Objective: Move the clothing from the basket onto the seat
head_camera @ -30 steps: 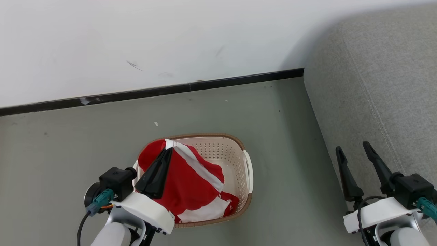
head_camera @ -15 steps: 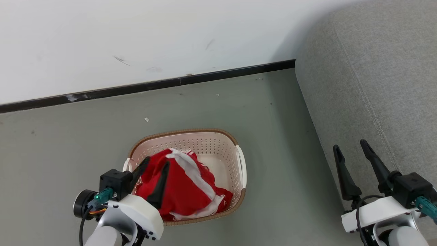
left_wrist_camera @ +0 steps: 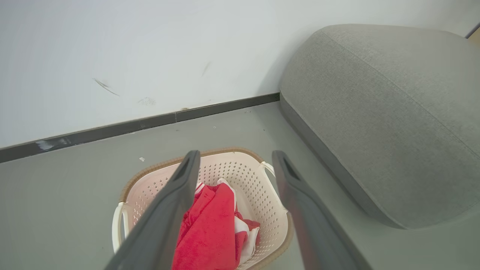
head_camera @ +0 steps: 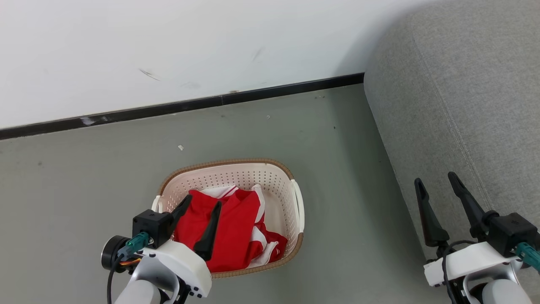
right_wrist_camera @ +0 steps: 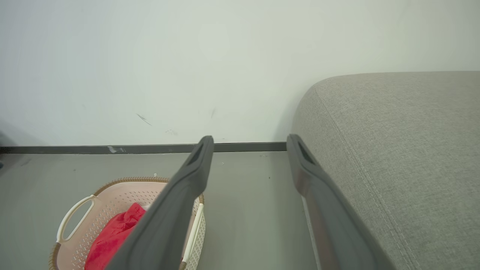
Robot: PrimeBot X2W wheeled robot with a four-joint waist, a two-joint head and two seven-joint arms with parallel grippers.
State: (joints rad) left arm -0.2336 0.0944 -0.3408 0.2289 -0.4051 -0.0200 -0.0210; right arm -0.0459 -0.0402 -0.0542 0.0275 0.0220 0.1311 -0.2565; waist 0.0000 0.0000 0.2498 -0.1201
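Observation:
The red and white clothing (head_camera: 234, 230) lies crumpled inside the cream basket (head_camera: 270, 177) on the floor. My left gripper (head_camera: 201, 203) hovers above the basket's near-left part, open, with nothing between its fingers. In the left wrist view the clothing (left_wrist_camera: 210, 232) shows between and below the spread fingers (left_wrist_camera: 180, 187), inside the basket (left_wrist_camera: 243, 176). My right gripper (head_camera: 435, 182) stands open over the edge of the grey seat (head_camera: 472, 97), holding nothing. From the right wrist, the seat (right_wrist_camera: 405, 150) lies to the right and the basket (right_wrist_camera: 80, 206) with the clothing (right_wrist_camera: 116, 232) sits at lower left.
A white wall with a black baseboard (head_camera: 190, 107) runs behind the basket. Grey floor (head_camera: 341, 190) separates the basket from the seat's rounded side.
My left gripper has gone from shut on the raised clothing to open. The clothing has dropped back into the basket. The head camera shifted slightly.

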